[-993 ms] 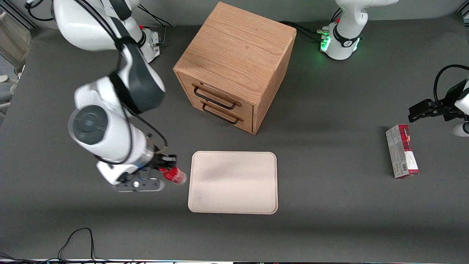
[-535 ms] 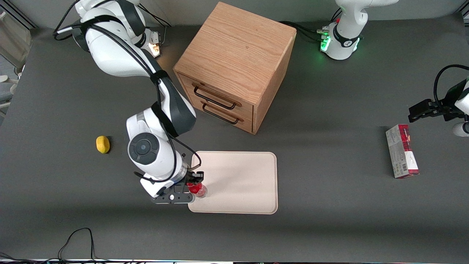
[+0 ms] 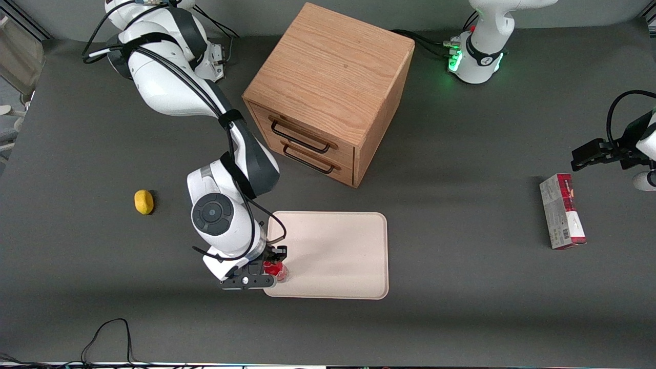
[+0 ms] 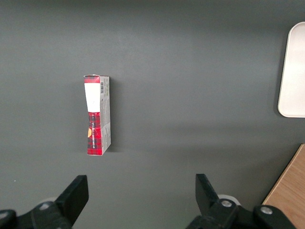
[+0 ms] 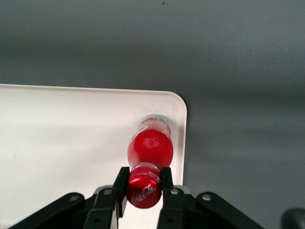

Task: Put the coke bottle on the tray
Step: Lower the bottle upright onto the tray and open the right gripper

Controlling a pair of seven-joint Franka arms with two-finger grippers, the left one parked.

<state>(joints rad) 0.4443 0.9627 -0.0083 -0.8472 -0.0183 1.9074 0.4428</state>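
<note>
The coke bottle (image 3: 277, 271) is small, with a red cap and red label. It stands upright over the tray's (image 3: 338, 246) near corner, toward the working arm's end. My right gripper (image 3: 275, 265) is shut on its cap. In the right wrist view the gripper (image 5: 144, 183) pinches the red cap between both black fingers, and the bottle (image 5: 150, 145) hangs down with its clear base close to the rounded corner of the cream tray (image 5: 71, 119). I cannot tell whether the base touches the tray.
A wooden drawer cabinet (image 3: 328, 92) stands farther from the front camera than the tray. A yellow lemon (image 3: 144, 201) lies toward the working arm's end. A red-and-grey carton (image 3: 562, 210) lies toward the parked arm's end and shows in the left wrist view (image 4: 97, 115).
The gripper has carried the bottle from beside the tray to over the tray's near corner, then lowered well down. The arm has swung clear of the lemon.
</note>
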